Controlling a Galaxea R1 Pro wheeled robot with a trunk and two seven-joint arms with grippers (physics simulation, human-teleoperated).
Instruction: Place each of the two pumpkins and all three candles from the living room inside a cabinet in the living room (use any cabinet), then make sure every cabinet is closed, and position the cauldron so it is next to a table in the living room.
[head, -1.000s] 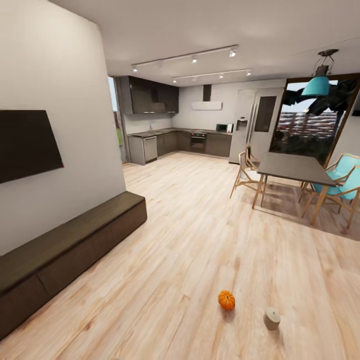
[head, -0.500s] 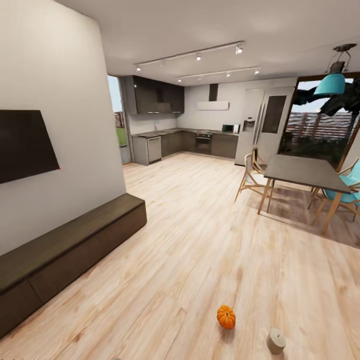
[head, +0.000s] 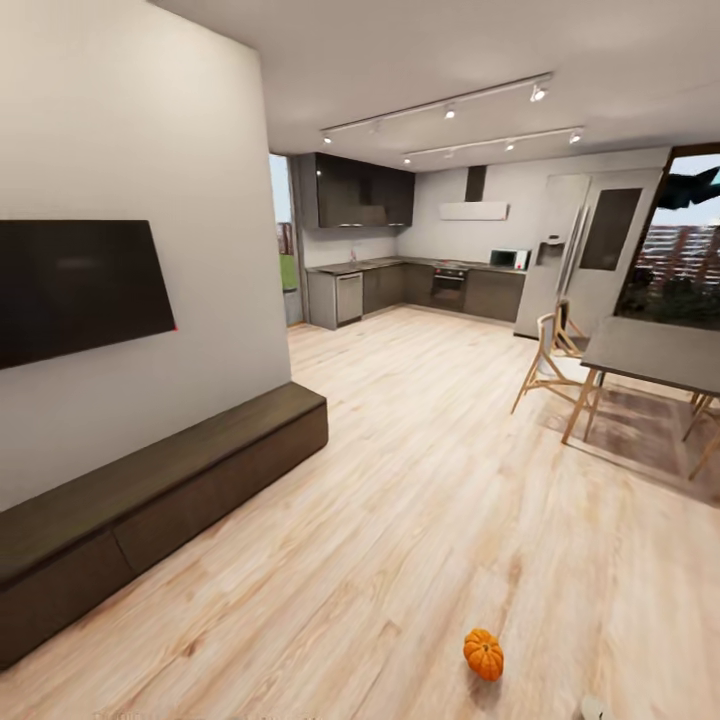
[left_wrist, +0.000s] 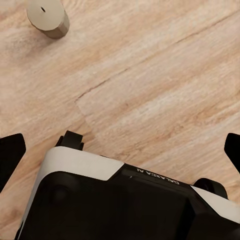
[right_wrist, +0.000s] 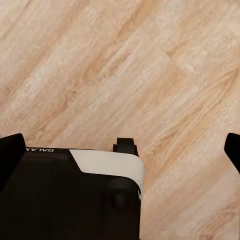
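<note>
Ahead, in the head view, a wide run of pale wooden plank floor (head: 420, 500) stretches from near to the far kitchen. One small bright orange ribbed pumpkin (head: 483, 654) sits alone on the boards, near and to the right. At the near right edge a sliver of a pale round thing (head: 592, 709) peeks in, too cropped to name. Along the left wall runs the long, low, dark brown wooden cabinet (head: 150, 505), its plain fronts shut, under a black wall-mounted screen (head: 75, 288). Well apart on the far right stand a dark dining table (head: 655, 352) and a light wooden chair (head: 555, 362).

From the left wrist, a short stubby candle with a cream top and grey-brown side (left_wrist: 48, 16) stands upright on the planks, clear of the robot's black and white base (left_wrist: 125, 200). The left claw (left_wrist: 120, 150) has its dark fingertips spread far apart, holding nothing.

From the right wrist, bare planks lie beyond the base (right_wrist: 70, 195). The right claw (right_wrist: 120, 150) is likewise spread wide and empty.
</note>
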